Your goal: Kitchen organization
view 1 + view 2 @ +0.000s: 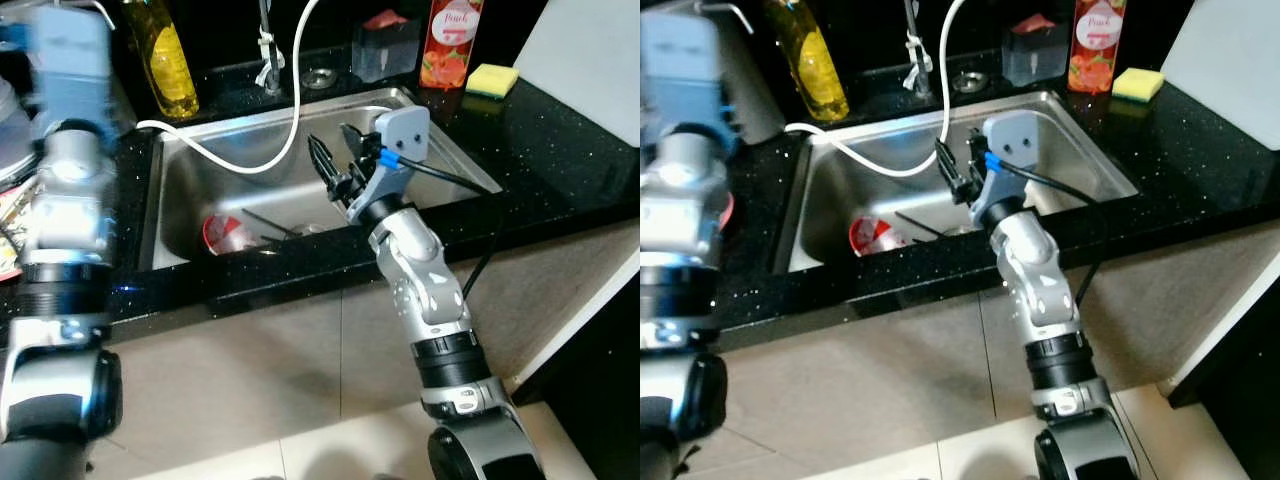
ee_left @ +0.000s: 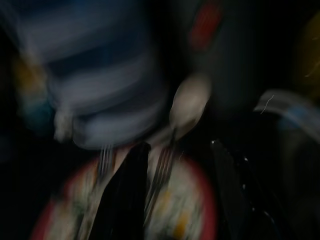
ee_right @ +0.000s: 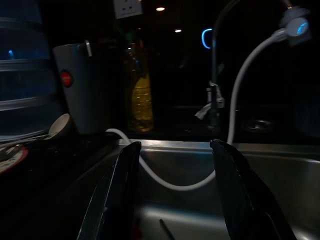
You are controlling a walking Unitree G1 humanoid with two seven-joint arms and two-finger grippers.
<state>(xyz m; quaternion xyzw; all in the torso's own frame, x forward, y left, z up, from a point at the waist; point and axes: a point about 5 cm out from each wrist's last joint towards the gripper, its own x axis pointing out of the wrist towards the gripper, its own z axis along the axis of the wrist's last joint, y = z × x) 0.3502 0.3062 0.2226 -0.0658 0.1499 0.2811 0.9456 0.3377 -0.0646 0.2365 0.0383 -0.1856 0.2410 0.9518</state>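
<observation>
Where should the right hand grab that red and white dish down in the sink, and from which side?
Probably by its raised rim, coming down from above. The red and white dish lies tilted at the left end of the sink, with dark utensils beside it. The open right hand hovers over the basin.

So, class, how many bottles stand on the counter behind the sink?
2: a yellow bottle behind the sink's left corner and a peach drink bottle behind its right corner; others may be hidden.

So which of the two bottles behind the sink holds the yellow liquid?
The yellow bottle on the robot's left, behind the sink's corner; the peach-labelled bottle on the right looks red-orange.
</observation>
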